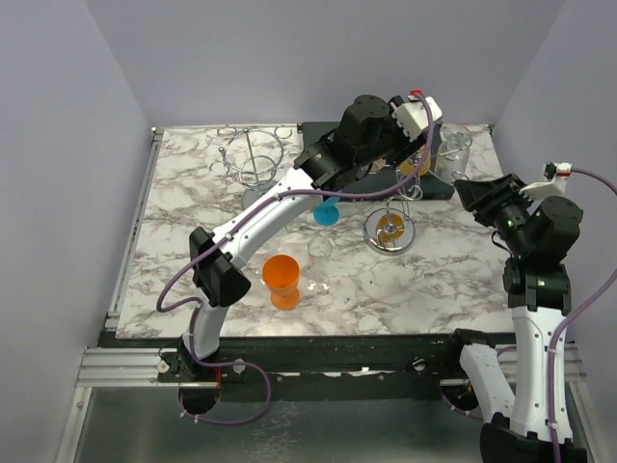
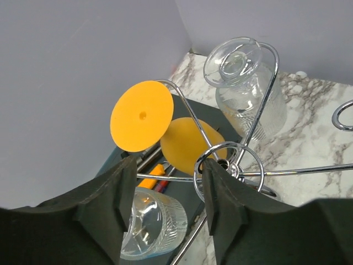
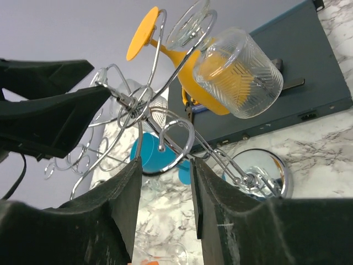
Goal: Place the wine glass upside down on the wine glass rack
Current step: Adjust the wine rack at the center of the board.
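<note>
An orange wine glass (image 2: pixel 142 116) hangs upside down in an arm of the chrome wine glass rack (image 2: pixel 226 163), foot up and bowl down. In the overhead view this glass (image 1: pixel 413 166) sits just under my left gripper (image 1: pixel 421 145). My left gripper (image 2: pixel 171 171) is open, close beside the bowl with nothing between its fingers. My right gripper (image 3: pixel 165 171) is also open, its tips just below a ring of the rack (image 3: pixel 191 138), holding nothing. From the right wrist the orange glass (image 3: pixel 142 34) shows behind a clear one.
Clear ribbed glasses (image 2: pixel 242 83) (image 2: pixel 149 223) hang on the same rack, and a blue glass (image 1: pixel 326 212) stands beside it. An orange glass (image 1: pixel 282 280) and a clear wine glass (image 1: pixel 318 265) are on the marble table. A second rack (image 1: pixel 253 159) stands back left, a dark case (image 1: pixel 323 130) behind.
</note>
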Robot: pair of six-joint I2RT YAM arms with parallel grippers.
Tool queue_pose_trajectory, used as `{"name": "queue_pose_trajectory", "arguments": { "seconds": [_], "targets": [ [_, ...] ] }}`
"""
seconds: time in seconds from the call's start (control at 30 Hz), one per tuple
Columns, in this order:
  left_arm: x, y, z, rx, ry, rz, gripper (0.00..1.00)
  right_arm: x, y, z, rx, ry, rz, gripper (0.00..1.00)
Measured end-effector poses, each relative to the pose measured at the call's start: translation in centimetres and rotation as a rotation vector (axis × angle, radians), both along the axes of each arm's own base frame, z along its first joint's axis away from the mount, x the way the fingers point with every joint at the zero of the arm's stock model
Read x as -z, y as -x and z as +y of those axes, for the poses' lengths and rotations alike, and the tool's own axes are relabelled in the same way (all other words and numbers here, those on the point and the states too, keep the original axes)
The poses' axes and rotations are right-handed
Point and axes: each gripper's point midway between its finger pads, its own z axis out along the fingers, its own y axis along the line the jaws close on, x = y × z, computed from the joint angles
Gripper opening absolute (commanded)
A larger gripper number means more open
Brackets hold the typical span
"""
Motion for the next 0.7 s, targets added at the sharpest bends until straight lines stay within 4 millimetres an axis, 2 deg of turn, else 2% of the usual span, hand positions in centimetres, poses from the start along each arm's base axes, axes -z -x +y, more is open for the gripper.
{"name": "queue_pose_trajectory", "arguments": {
  "seconds": [0.2,0.33,0.57,0.7],
  "targets": [
    [-1.0,-1.7,2.2,-0.081,0.015,-0.026,0.81,-1.9,0.9,0.0,-0.01,0.078,-0.011,0.63],
    [-3.1,-2.2,4.5,-0.131,0.041,-0.052,0.85,-3.4,1.4,0.0,-0.012,0.112,-0.036,0.64],
    [-6.3,-1.1,5.9,-0.135,0.105,-0.068,0.9,-3.6,1.7,-0.1,-0.015,0.131,-0.019,0.68],
    [-6.2,-0.1,5.7,-0.107,0.125,-0.018,0.99,-4.3,1.8,0.0,-0.019,0.135,-0.01,0.8]
  ]
}}
